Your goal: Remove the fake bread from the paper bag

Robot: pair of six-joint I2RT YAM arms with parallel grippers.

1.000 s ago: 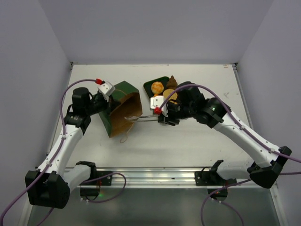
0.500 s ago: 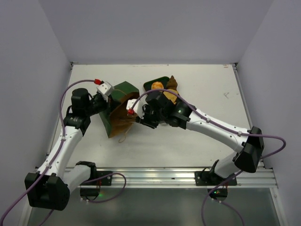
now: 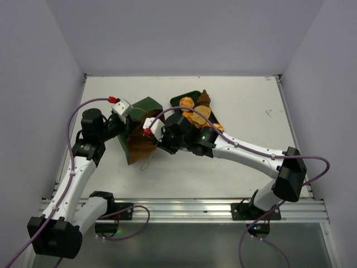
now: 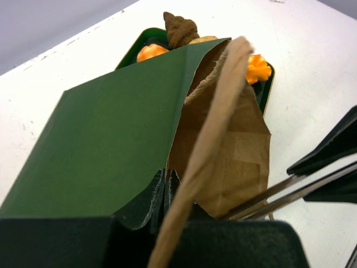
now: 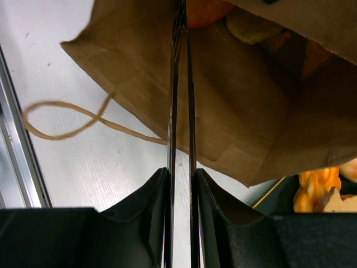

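The paper bag (image 3: pixel 146 108) lies on its side, dark green outside, its brown mouth (image 3: pixel 139 146) facing my right arm. My left gripper (image 3: pixel 130 124) is shut on the bag's upper rim (image 4: pixel 165 187). My right gripper (image 3: pixel 166 139) is shut on a pair of thin metal tongs (image 5: pixel 181 111). Their blades reach into the bag's mouth, nearly together. The blade tips meet an orange piece of fake bread (image 5: pixel 206 11) deep inside the bag (image 5: pixel 240 111). More fake bread, orange pieces (image 3: pixel 187 103) and a dark brown pointed one (image 3: pixel 204 97), rests on the tray.
A flat dark green tray (image 3: pixel 177 99) sits just right of the bag, partly under my right arm. The bag's tan cord handle (image 5: pixel 67 120) loops on the white table in front of its mouth. A metal rail (image 3: pixel 184 207) runs along the near edge.
My right arm has swung left from beside the tray, pushing the tongs into the bag's mouth, and the blades have narrowed slightly. The left gripper has kept its hold on the rim.
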